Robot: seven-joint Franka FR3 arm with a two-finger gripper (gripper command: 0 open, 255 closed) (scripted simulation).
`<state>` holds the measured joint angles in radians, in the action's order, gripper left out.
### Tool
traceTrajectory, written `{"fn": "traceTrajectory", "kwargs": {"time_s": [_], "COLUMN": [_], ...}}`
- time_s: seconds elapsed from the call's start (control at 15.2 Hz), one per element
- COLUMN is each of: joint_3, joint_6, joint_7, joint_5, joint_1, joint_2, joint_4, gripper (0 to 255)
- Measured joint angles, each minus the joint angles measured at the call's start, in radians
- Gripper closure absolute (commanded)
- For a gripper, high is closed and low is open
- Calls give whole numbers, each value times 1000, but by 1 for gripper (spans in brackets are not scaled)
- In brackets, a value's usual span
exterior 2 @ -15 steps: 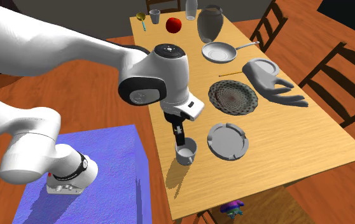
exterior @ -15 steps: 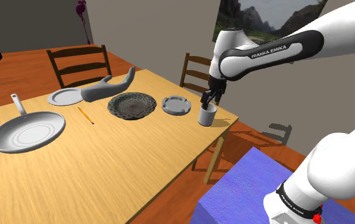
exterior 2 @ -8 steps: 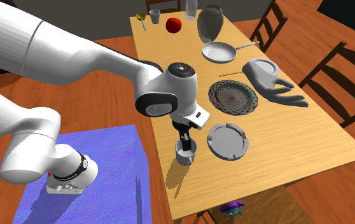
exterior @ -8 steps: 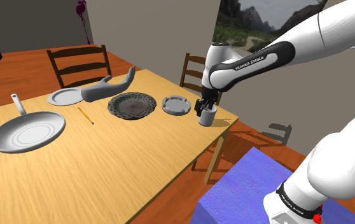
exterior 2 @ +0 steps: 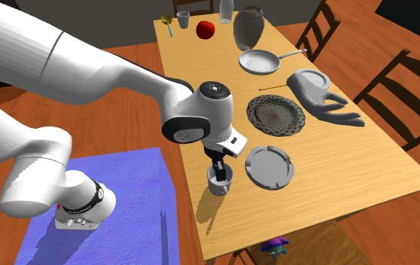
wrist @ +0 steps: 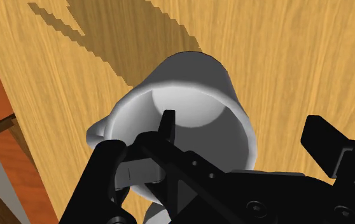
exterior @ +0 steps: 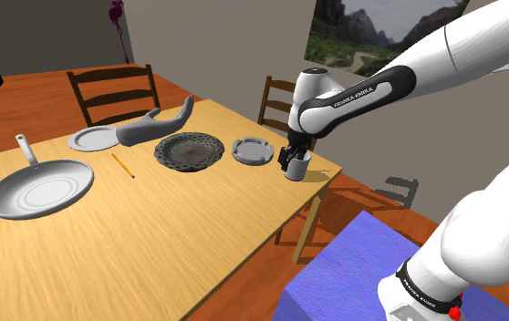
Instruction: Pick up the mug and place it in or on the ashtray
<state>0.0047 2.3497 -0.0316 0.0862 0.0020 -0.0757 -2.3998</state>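
Note:
A grey mug stands upright near the table's corner, close to the edge at the shoulder view's right. My black gripper has come down on it from above and is open. In the wrist view one fingertip reaches inside the mug and the other stands outside its wall, neither pressing it; the gripper straddles the rim. The grey ashtray sits on the table just beside the mug. From the second exterior view, the mug is under the gripper, with the ashtray to its right.
A dark patterned plate, a grey hand sculpture, a white plate, a pencil and a frying pan lie further along the table. The far end holds a vase and an apple. Wooden chairs surround it.
The gripper has gone down from just above the mug onto its rim, one finger entering the cup. The fingers stayed apart and the mug has not moved.

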Motion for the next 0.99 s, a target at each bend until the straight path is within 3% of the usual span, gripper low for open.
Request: {"fn": "traceTrajectory", "kwargs": {"time_s": [0.13,0.2,0.99], "joint_3": [0,0,1], "joint_6": [0,0,-17], "joint_7": [0,0,0], "joint_5": [0,0,-2], "joint_1": [0,0,1], "joint_2": [0,0,-11], "joint_4": [0,0,5], "gripper": [0,255,255]}}
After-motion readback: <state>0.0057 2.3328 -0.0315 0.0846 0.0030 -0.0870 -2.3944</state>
